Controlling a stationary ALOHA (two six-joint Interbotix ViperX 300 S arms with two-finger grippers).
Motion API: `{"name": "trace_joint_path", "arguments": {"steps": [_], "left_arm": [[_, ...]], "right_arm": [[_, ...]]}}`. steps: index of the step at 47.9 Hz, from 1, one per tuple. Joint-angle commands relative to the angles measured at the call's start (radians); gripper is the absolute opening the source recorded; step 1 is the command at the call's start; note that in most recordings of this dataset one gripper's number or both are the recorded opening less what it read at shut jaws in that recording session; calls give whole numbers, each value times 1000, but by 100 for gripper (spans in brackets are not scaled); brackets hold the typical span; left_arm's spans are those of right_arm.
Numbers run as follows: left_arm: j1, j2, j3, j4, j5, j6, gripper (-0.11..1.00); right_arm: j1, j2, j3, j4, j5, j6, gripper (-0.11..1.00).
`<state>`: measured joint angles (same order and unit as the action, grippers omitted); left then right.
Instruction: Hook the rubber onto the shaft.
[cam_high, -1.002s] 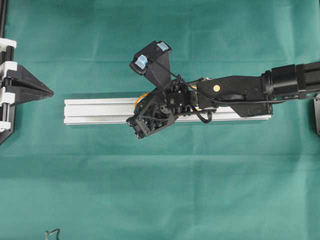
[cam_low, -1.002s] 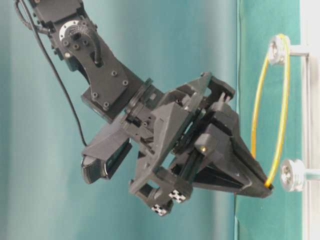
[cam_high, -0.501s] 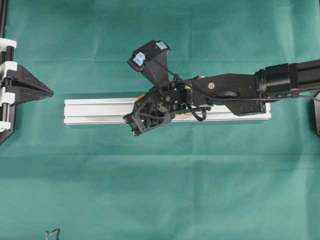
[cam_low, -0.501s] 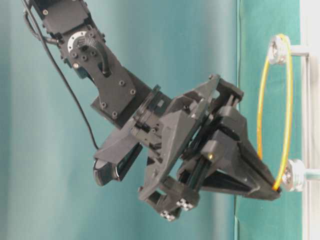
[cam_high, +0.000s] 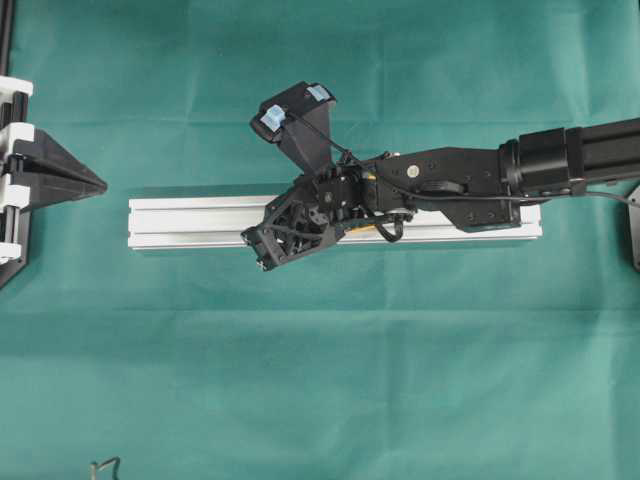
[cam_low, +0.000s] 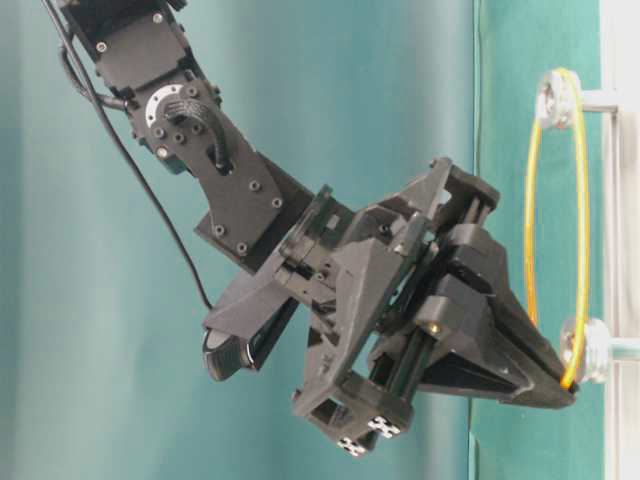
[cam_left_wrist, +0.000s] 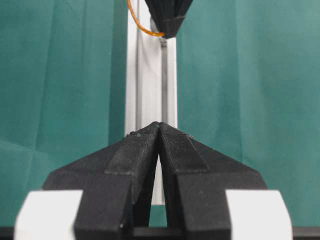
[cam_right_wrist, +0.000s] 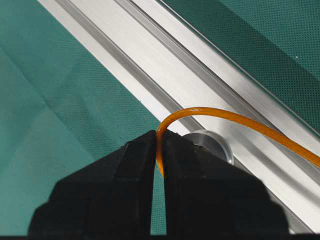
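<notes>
Orange and thin, the rubber (cam_low: 580, 200) shows in the right part of the table-level view as a tall narrow loop. Its top is hooked over the upper shaft (cam_low: 557, 95), near the upper right corner of that frame. Its bottom end lies right at the lower shaft (cam_low: 590, 350), at the right edge below the middle; whether it sits in that pulley's groove I cannot tell. At that lower end the right gripper (cam_low: 565, 392) has its black fingers pressed together on the band. The right wrist view confirms the grip: the rubber (cam_right_wrist: 235, 120) runs out from between the two closed fingertips (cam_right_wrist: 145, 150) at the centre and arcs toward the right edge, passing just above the round metal head of the lower shaft (cam_right_wrist: 212, 142). Both shafts stand on the aluminium rail (cam_high: 190, 222), which lies across the middle of the overhead view on the green cloth (cam_high: 320, 380). There the right gripper's arm reaches in from the right edge and covers the rail's centre. At the left edge of the overhead view, apart from the rail's end, sits the left gripper (cam_high: 100, 183), its fingers (cam_left_wrist: 145, 150) together on nothing.
</notes>
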<state>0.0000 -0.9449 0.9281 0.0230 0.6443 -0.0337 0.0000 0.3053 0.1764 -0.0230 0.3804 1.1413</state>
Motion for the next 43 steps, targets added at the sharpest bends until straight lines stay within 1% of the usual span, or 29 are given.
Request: {"name": "trace_joint_path", "arguments": {"steps": [1,13,27,38,43], "left_arm": [[0,6,-32,3,-9,0,2],[0,6,-32,3,-9,0,2],[0,6,-31,3,-9,0,2],[0,6,-32,3,-9,0,2],[0,6,-31,3,-8,0,2]], "right_arm": [[-2,-18,-31,6,0,2,7],[-3,-12,-32,38,5,2,7],[-5,17,-64,43,5,0,7],[-5,32,-63,46,15,2,7],[-5,35,-60,57,15,2,7]]}}
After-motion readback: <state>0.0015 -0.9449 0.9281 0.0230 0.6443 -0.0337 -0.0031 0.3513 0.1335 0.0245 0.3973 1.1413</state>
